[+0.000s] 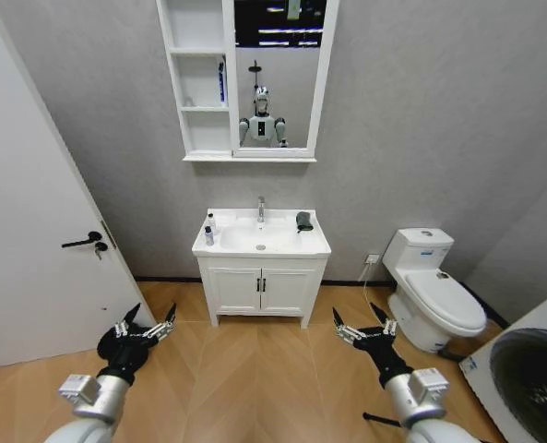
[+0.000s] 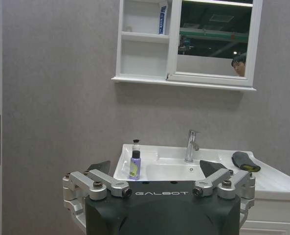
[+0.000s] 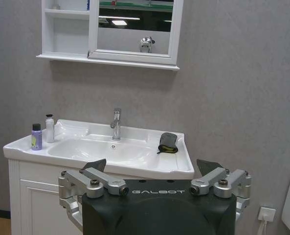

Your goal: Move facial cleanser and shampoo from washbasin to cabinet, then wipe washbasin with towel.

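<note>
I stand back from the washbasin (image 1: 282,242), which sits at about 12 o'clock ahead of me on a low white cupboard (image 1: 261,288). My left gripper (image 1: 145,318) is held level, higher than the basin top, at about 10 o'clock, fingers spread wide and holding nothing; my right gripper (image 1: 363,321) mirrors it at about 2 o'clock, likewise released and empty. On the basin's left rim the facial cleanser (image 1: 208,236) stands upright with the shampoo (image 1: 211,221) just beside it, toward the wall. The chrome faucet (image 1: 261,209) rises at the back center, and the towel (image 1: 304,221) lies crumpled on the right rear corner of the surface. Above, at 12 o'clock on the grey wall, hangs the cabinet (image 1: 199,83) with its three niches joined to the mirror (image 1: 278,78); a blue-and-white item (image 1: 221,81) stands in the middle niche. A toilet (image 1: 432,291) stands at 3 o'clock of the washbasin.
</note>
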